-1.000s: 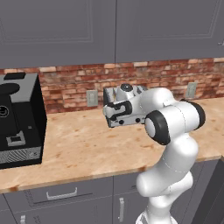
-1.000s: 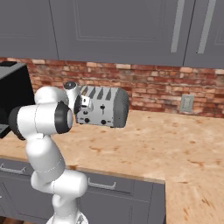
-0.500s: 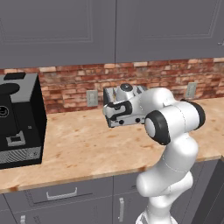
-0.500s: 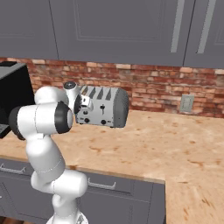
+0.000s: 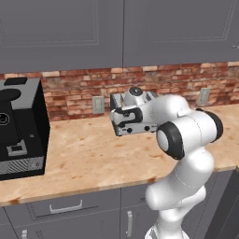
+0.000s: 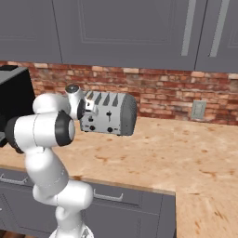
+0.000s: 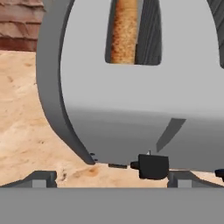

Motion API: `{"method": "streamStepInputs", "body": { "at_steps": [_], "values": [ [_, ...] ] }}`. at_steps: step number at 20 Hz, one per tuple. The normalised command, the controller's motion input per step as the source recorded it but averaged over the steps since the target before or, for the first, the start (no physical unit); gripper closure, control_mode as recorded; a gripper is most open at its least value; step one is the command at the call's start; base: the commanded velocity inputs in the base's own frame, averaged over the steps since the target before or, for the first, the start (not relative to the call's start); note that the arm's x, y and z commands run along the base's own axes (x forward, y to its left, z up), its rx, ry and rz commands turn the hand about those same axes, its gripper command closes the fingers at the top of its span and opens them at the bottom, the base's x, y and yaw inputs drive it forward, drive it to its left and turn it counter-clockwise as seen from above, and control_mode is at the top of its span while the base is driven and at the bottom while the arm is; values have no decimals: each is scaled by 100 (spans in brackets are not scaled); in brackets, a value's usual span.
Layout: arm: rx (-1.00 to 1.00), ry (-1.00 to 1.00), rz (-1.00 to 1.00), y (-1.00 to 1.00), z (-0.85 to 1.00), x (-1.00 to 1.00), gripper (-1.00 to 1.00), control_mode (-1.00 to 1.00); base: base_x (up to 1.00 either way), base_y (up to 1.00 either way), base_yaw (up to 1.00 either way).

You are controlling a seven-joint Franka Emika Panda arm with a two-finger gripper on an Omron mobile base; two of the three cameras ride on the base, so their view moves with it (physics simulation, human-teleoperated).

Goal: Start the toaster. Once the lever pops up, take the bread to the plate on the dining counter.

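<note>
Counter (image 6: 186, 153): I saw the wood-tone top running under the brick wall.
Toaster (image 6: 111, 114): stood on the counter near the wall, near the centre of my right base view.
Tool (image 7: 111, 177): I had its fingers spread wide, gripping nothing, right beside the toaster's end.
Bread (image 7: 124, 30): sat upright in a toaster slot, 12 o'clock in my hand view.

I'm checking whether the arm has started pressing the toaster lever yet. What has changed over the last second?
Only the arm shifted slightly. The open gripper hangs close beside the toaster as before, the lever is not pressed, and the bread sits in its slot. The coffee machine and counter are unmoved.
</note>
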Motion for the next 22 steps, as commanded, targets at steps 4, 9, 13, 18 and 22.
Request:
{"method": "streamStepInputs", "body": {
  "at_steps": [4,9,13,18,22],
  "values": [
    [0,-9,0,-1,27,-14,-100,-100,0,0,0],
    [0,-22,0,0,21,-34,-100,-100,0,0,0],
    [0,-23,0,0,11,-8,-100,-100,0,0,0],
    [0,-25,-1,0,16,-2,-100,-100,0,0,0],
    [0,-16,-2,7,23,0,-100,-100,0,0,0]
  ]
}}
